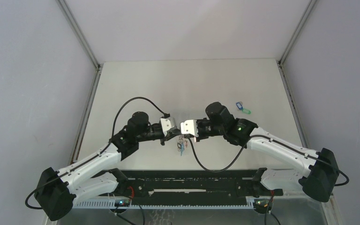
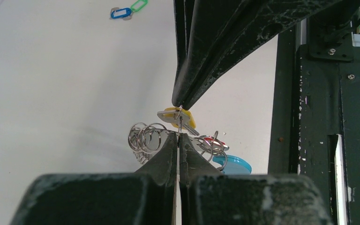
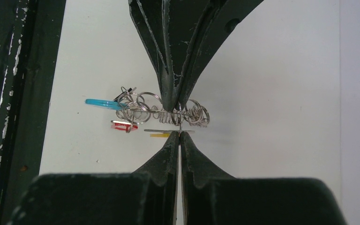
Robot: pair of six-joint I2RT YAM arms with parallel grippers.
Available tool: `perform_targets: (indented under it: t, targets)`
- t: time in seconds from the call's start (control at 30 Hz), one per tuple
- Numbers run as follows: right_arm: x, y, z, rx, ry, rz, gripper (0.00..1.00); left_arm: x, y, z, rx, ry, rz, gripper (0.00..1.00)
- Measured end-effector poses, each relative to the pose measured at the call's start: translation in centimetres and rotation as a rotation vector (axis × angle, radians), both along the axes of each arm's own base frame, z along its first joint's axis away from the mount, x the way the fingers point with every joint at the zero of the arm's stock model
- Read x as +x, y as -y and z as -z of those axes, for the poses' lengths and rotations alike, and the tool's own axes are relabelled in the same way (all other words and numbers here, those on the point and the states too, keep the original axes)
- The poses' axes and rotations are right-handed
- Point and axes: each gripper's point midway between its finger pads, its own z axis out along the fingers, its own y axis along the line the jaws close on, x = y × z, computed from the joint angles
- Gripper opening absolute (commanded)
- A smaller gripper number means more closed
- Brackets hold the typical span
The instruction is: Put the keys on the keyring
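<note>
Tip to tip: the left gripper (image 2: 178,140), pinched shut on the keyring (image 2: 145,137), meets the right gripper (image 3: 179,138), clamped on the yellow key (image 2: 187,121) by its wire loop. Key and ring bundle both lie crosswise to the fingers. Whether the key is threaded cannot be told. The blue key (image 2: 121,13) and green key (image 2: 139,5) lie well beyond the fingertips, apparently yet to go on.

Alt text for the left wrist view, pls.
The left gripper, shut on the keyring coils, meets the right gripper tip to tip; that one looks shut on the wire loop of the yellow key. A blue key and a green key lie apart on the table.
</note>
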Motion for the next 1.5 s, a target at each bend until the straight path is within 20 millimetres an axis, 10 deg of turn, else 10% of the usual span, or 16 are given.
perform_targets:
  t: [1.5]
  targets:
    - [-0.64,0.47,-0.18,0.003,-0.026,-0.006,0.00,-0.11,-0.05,0.14,0.006,0.000,0.008,0.00]
